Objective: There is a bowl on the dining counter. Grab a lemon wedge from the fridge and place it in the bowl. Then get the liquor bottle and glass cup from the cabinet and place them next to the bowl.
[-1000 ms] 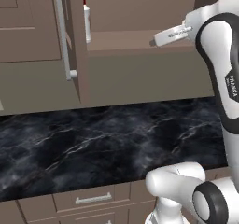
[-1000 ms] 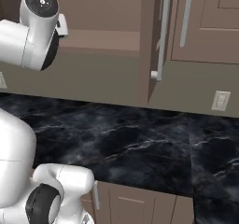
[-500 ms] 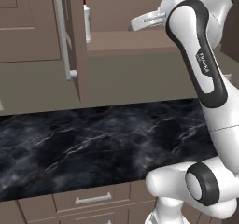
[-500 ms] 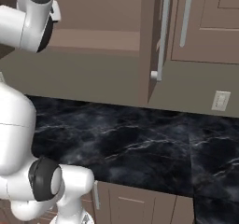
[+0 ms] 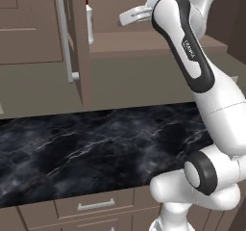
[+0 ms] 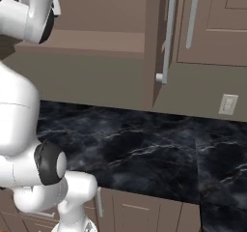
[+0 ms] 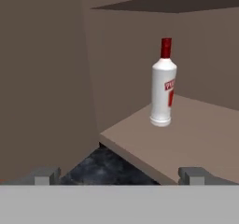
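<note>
Swung left, spread fingers (image 7: 120, 175) face smooth white bottle (image 7: 163, 85), red-capped, half hidden by cabinet (image 5: 77, 37) door.

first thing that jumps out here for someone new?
The liquor bottle, white with a red cap, standing upright and alone on the brown shelf of the open cabinet. Next, the white arm reaching up to that shelf, its tool open and short of the bottle. Below runs the black marble counter.

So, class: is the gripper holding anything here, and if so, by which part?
Nothing is held. The gripper is open, and the bottle stands upright on the cabinet shelf, apart from it.
</note>
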Motion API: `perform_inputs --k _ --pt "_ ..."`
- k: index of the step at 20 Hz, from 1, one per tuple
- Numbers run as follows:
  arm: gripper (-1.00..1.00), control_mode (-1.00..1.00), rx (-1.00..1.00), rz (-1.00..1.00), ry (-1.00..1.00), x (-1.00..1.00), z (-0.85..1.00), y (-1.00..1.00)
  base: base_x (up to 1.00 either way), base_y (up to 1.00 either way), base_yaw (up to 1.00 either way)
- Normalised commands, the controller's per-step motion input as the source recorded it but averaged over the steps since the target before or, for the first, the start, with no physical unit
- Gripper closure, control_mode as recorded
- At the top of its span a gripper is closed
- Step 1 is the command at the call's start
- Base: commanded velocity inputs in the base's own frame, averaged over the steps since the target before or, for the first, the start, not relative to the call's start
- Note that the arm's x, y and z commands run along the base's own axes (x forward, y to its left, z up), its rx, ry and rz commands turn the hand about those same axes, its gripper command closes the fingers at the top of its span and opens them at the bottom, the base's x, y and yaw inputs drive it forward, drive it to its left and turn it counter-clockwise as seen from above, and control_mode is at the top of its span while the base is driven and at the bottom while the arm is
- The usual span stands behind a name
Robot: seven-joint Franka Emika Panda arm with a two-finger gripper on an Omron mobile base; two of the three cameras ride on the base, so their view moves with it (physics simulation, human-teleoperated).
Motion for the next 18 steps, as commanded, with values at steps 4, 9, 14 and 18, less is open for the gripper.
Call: perform_inputs --k 4,9,14,18 --pt "-1.00 -1.00 0.00 0.01 0.00 0.39 0.00 0.25 0.00 0.00 0.00" --pt "-1.00 -1.00 0.00 0.00 0.00 0.56 0.00 0.12 0.00 0.00 0.00" --pt "-1.00 -1.00 0.00 0.00 0.00 0.50 0.00 0.09 0.00 0.00 0.00" --pt "-1.00 -1.00 0.00 0.00 0.00 0.34 0.01 0.21 0.00 0.00 0.00"
